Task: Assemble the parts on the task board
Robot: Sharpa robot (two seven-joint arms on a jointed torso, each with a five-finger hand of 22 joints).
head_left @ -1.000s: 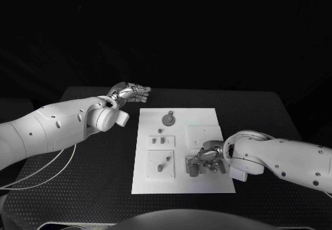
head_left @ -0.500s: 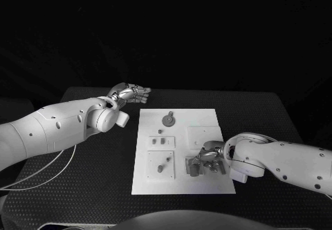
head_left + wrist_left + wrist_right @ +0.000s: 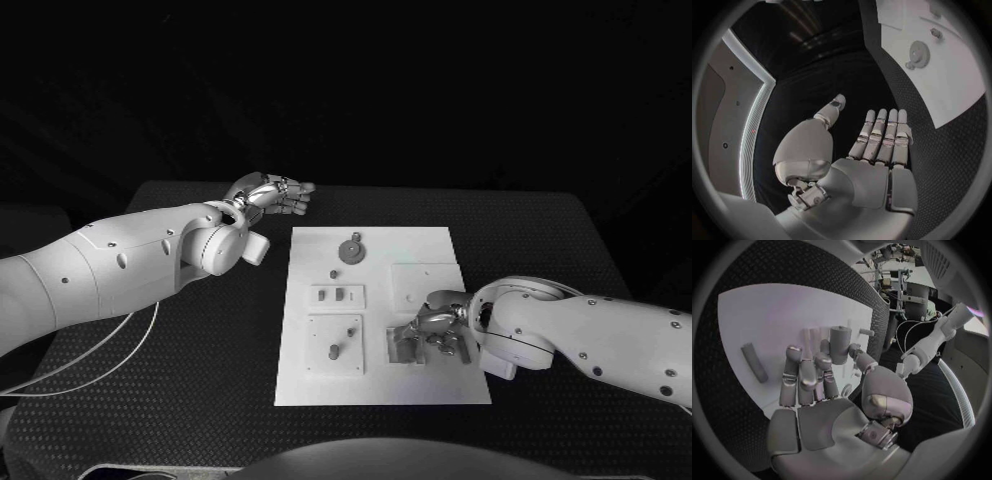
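The white task board [image 3: 378, 385] lies in the middle of the black table. My right hand [image 3: 436, 330] is low over its front right part. In the right wrist view this hand [image 3: 817, 390] pinches an upright grey cylinder [image 3: 839, 344] between thumb and fingers. A grey peg [image 3: 754, 362] lies on the board beside it. My left hand [image 3: 271, 194] hovers off the board's back left corner, fingers straight and holding nothing; the left wrist view shows the same flat left hand [image 3: 876, 150]. A round gear-like part [image 3: 352, 246] sits at the back of the board.
A small slotted plate [image 3: 336, 294] and a larger plate with a peg [image 3: 335, 345] sit on the board's left half. A square plate [image 3: 426, 277] lies behind my right hand. Bare black table [image 3: 173, 380] surrounds the board. The gear [image 3: 917, 52] shows in the left wrist view.
My right hand has shifted very slightly over the front right of the board, with its fingers still around the grey parts. The left arm has not moved.
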